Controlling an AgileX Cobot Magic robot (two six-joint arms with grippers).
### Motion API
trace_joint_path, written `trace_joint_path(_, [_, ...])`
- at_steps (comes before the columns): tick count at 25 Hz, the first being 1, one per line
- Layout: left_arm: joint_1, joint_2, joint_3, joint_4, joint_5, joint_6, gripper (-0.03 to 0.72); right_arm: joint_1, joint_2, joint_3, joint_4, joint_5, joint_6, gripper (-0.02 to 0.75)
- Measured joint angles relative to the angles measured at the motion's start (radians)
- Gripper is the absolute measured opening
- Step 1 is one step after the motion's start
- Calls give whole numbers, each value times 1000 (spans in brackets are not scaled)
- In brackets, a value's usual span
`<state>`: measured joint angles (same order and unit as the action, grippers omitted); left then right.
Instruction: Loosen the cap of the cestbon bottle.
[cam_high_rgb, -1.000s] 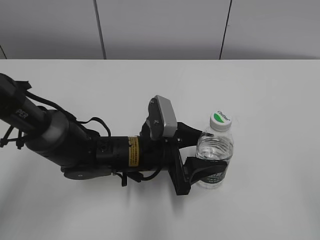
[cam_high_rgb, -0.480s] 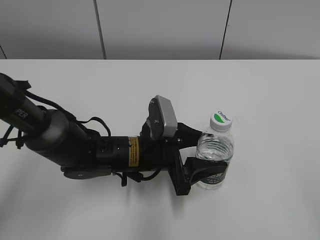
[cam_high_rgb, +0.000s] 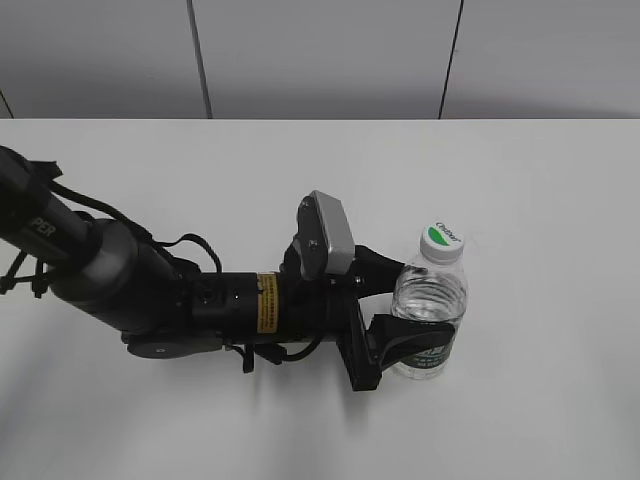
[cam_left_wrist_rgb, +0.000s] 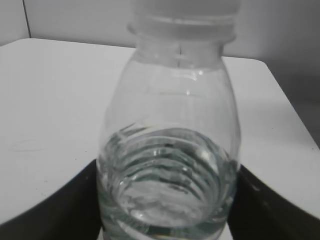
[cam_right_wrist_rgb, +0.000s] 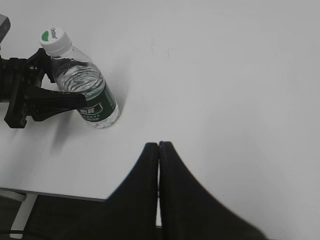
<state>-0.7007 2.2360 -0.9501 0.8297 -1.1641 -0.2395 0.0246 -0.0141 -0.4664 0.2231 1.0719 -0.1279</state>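
The cestbon bottle stands upright on the white table, clear and ribbed with a dark green label band. Its white cap with the green patch sits on top. It also shows in the right wrist view, bottle and cap. My left gripper is shut on the bottle's lower body, one finger on each side. In the left wrist view the bottle fills the frame between the dark fingers. My right gripper is shut and empty, above the table's near edge, away from the bottle; it is out of the exterior view.
The white table extends all around the bottle. Grey wall panels stand behind its far edge. The left arm lies across the left half of the table. The table's near edge shows in the right wrist view.
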Motion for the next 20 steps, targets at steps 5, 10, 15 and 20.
trace_joint_path(5, [0, 0, 0, 1, 0, 0, 528, 0, 0, 0, 0, 0, 0, 3])
trace_joint_path(10, [0, 0, 0, 1, 0, 0, 528, 0, 20, -3, 8, 0, 0, 100])
trace_joint_path(15, [0, 0, 0, 1, 0, 0, 528, 0, 144, -26, 20, -21, -38, 296])
trace_joint_path(20, [0, 0, 0, 1, 0, 0, 528, 0, 308, -62, 20, -122, -117, 343])
